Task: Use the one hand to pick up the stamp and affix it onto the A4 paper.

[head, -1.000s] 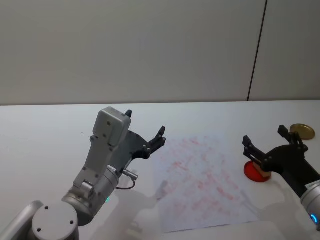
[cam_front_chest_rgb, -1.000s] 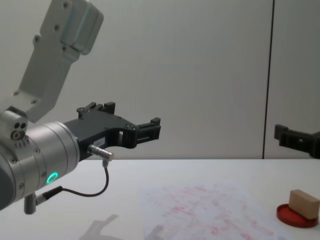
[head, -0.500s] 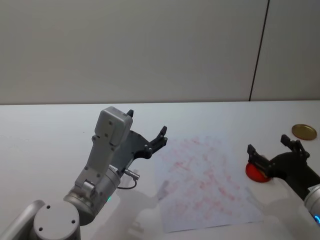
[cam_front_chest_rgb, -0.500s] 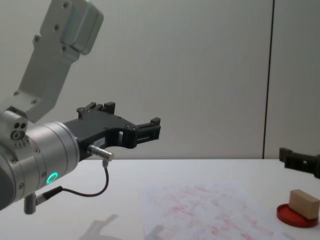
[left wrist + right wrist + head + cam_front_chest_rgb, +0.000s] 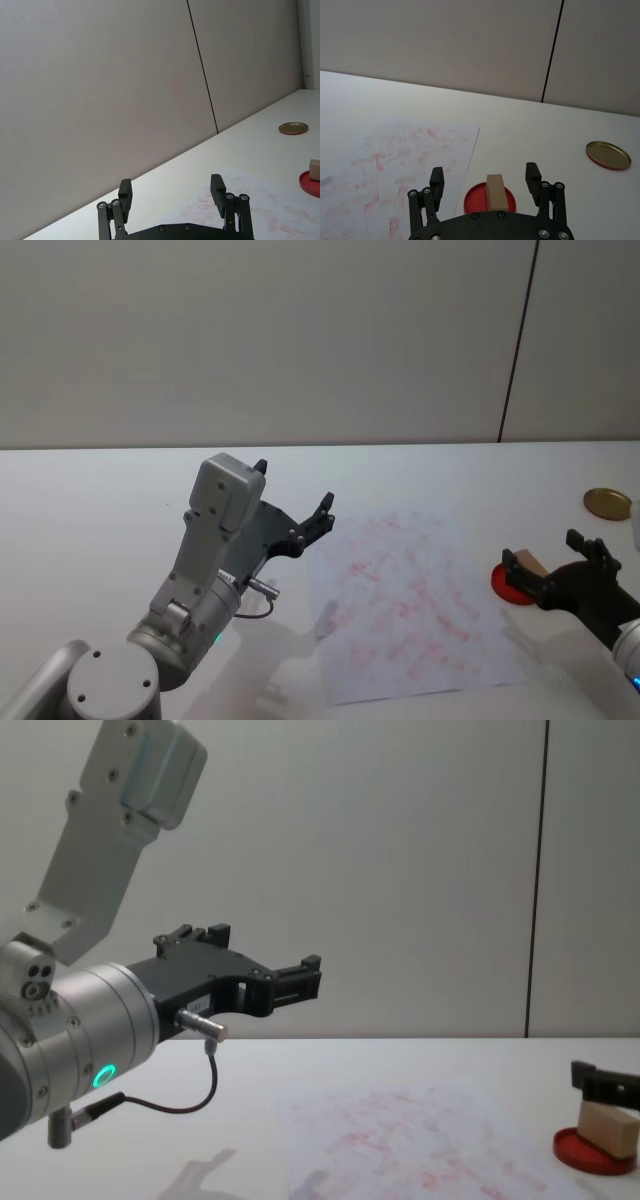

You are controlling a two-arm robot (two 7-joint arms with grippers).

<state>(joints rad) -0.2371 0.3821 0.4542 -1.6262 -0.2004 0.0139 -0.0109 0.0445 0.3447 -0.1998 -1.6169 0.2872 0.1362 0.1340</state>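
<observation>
The stamp point(image 5: 495, 192) stands on the round red ink pad point(image 5: 474, 199), off the right edge of the A4 paper point(image 5: 410, 610); it is not on the sheet.

My right gripper point(image 5: 485, 173) is the one at work. Its fingers are spread wide, much wider than the block, and touch nothing. In the right wrist view the stamp sits squarely in the gap between them. In the chest view one finger shows just above the block's top, so I judge I am close over it but not yet down around its sides.

As I read it, the grasp is lined up but not made. What is left is nearly everything:
- lower and close on the block;
- lift it off the pad;
- carry it left over the paper;
- press it down.

The sheet already bears many faint red prints across its middle, so those marks say nothing about whether this round's print is done. With the block on the pad, I judge it is not.

My left gripper point(image 5: 171, 182) is also spread wide. It is parked above the table point(image 5: 100, 520), beyond the paper's left edge.

A gold lid point(image 5: 607, 503) lies farther back on the right, apart from the pad.
</observation>
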